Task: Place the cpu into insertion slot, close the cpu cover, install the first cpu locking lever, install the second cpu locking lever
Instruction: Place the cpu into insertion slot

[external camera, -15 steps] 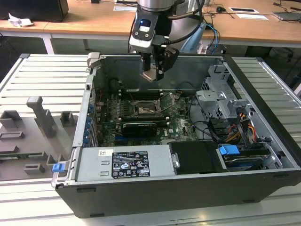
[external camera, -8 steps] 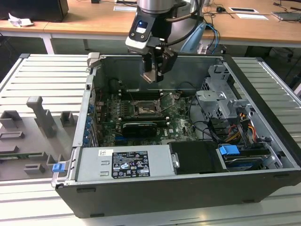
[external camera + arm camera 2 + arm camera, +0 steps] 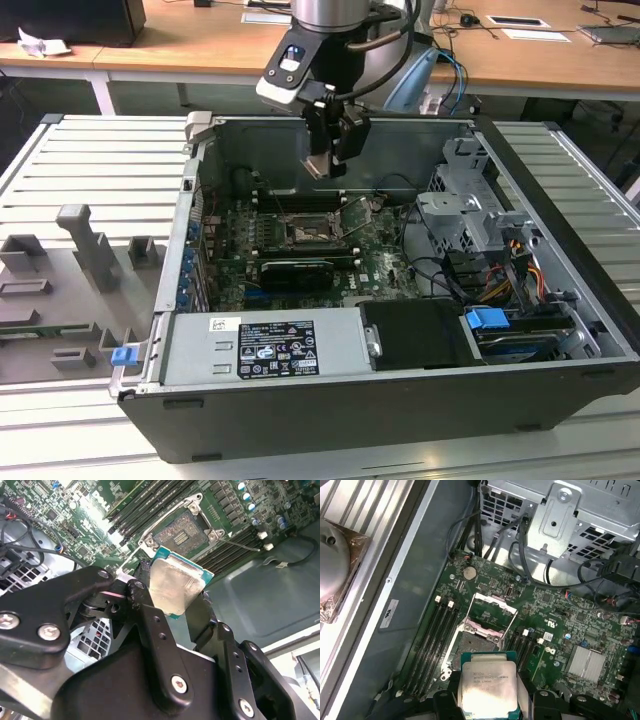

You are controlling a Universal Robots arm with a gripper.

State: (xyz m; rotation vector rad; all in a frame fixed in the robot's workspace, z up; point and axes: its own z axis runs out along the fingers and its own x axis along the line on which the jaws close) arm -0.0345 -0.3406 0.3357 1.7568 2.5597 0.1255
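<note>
Second wrist view shows the black end effector (image 3: 174,597) clamping the flat, silvery square cpu (image 3: 176,582), apart above the metal-rimmed square insertion slot (image 3: 181,534).

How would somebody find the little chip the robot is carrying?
Find the big open computer case, then the black tool hanging above its green board. Pinched in that tool is the cpu: a small flat square with a shiny silver top, unlike the dark insertion slot below it.
</note>
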